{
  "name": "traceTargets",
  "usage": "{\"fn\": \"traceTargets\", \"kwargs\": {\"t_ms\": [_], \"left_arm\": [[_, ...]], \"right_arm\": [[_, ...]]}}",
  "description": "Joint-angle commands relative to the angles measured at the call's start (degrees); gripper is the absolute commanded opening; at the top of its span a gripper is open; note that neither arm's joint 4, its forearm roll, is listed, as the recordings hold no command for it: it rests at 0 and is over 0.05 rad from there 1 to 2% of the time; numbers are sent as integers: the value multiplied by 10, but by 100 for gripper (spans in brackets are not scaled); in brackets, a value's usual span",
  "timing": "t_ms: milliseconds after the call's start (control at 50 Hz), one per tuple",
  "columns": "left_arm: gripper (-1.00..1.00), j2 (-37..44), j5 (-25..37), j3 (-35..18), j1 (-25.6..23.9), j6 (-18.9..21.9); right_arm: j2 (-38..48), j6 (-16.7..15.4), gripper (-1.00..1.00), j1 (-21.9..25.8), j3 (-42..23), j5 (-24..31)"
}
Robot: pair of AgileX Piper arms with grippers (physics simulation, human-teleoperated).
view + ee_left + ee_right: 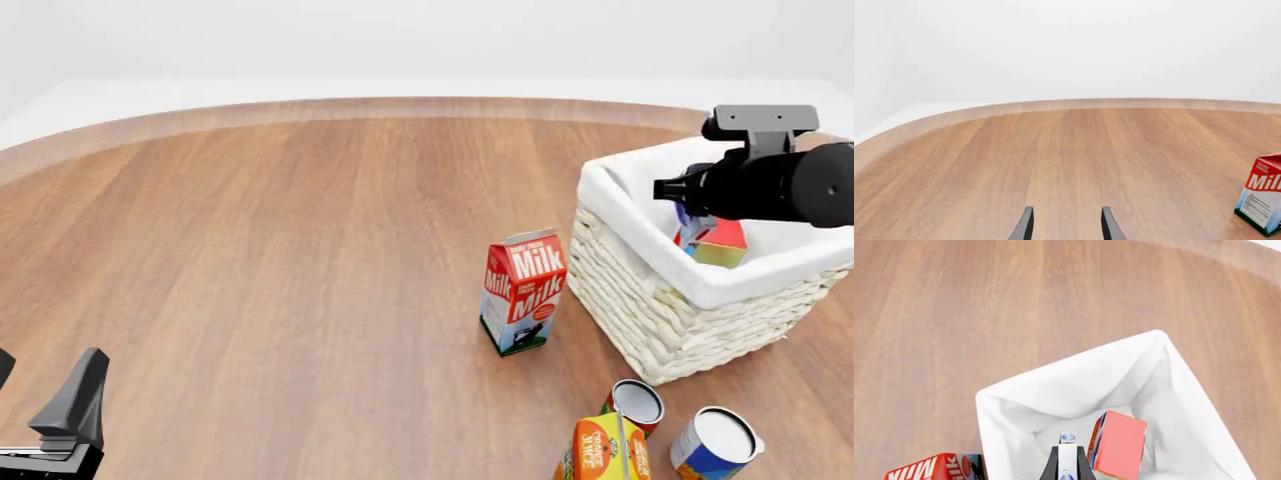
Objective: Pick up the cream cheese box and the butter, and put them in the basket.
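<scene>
The basket (651, 300) stands at the right of the table, and its white lining (1054, 385) fills the lower right part of the right wrist view. The butter (1119, 445) leans tilted inside it and shows as a red and orange corner (721, 243) in the front view. My right gripper (1067, 469) hangs over the basket's inside, shut on a narrow whitish box with blue marks, the cream cheese box (1067, 452). My left gripper (1067, 229) is open with nothing between its fingers, low at the table's near left corner (47, 400), far from the basket.
A red-and-white Milk carton (523, 290) stands upright just left of the basket. Two cans (638, 405) (714, 445) and an orange juice carton (601, 452) sit near the front edge, below the basket. The curved far table edge (1074, 104) lies ahead of the left gripper.
</scene>
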Motion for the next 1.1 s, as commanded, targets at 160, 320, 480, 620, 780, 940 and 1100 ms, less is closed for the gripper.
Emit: {"fn": "traceTargets", "kwargs": {"t_ms": [160, 320, 480, 620, 780, 940, 1100], "left_arm": [[100, 0, 0, 0, 0, 0], [100, 0, 0, 0, 0, 0], [100, 0, 0, 0, 0, 0], [100, 0, 0, 0, 0, 0], [100, 0, 0, 0, 0, 0], [100, 0, 0, 0, 0, 0], [100, 0, 0, 0, 0, 0]], "right_arm": [[5, -5, -100, -6, 1, -7], [7, -6, -100, -6, 1, -8], [8, -8, 100, -4, -1, -7], [-2, -9, 100, 2, -11, 3], [-11, -12, 100, 8, -19, 12], [-56, -30, 100, 22, -36, 51], [-111, -50, 100, 44, -57, 93]]}}
